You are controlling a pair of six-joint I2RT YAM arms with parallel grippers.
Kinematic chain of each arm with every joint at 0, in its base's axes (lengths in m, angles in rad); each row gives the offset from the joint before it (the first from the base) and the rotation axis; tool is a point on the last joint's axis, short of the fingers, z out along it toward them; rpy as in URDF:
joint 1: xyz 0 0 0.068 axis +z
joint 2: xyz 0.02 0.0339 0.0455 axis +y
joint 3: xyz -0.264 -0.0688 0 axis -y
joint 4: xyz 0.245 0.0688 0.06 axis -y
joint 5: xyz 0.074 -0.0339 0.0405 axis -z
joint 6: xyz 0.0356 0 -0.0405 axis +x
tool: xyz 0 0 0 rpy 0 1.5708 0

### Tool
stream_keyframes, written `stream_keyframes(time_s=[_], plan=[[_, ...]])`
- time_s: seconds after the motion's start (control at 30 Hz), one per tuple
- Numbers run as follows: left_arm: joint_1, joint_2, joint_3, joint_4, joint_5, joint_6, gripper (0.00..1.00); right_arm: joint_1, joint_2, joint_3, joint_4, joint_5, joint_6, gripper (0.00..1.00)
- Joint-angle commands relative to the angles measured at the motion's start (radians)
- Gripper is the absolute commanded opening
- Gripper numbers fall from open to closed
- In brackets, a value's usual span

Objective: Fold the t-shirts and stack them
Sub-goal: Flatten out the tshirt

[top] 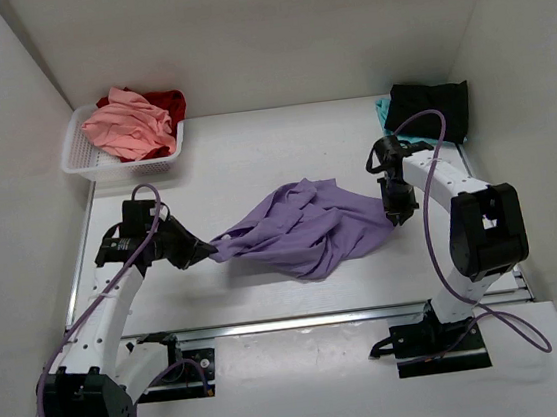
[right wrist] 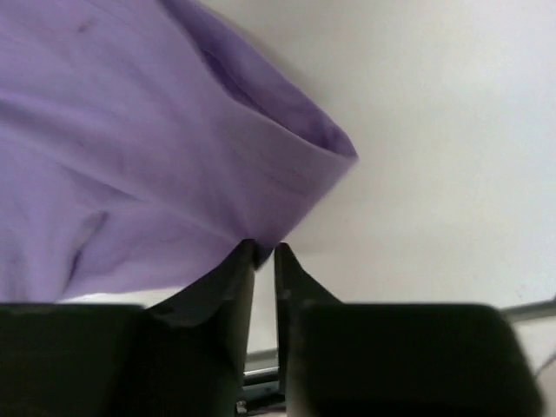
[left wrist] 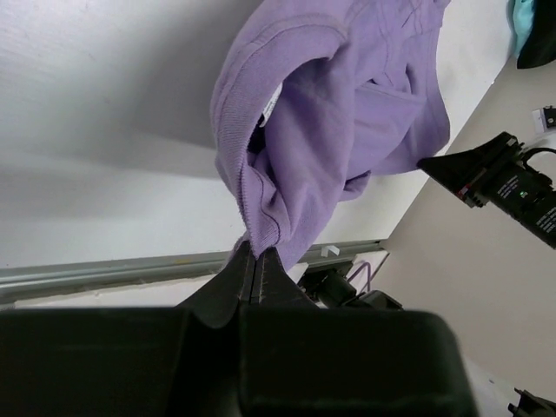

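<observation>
in left hand (top: 206, 249): t-shirt (top: 306, 227)

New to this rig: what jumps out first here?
The lavender shirt lies crumpled mid-table: the left gripper is pinched shut on its left edge, and the right gripper sits at its right edge. Then the white basket far left, holding a salmon-pink shirt and a red shirt, and a black shirt far right.
</observation>
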Motion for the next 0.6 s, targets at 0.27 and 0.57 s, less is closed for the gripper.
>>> stream_keyframes(time_s=[0.27, 0.57], plan=[[0.01, 0.051, -0.029, 0.069, 0.06, 0.052, 0.0, 0.152, 0.108, 0.351, 0.126, -0.288, -0.082, 0.25], [0.05, 0.068, -0.017, 0.036, 0.087, 0.1, 0.0, 0.247, 0.305, 0.405, 0.206, -0.462, -0.186, 0.34]])
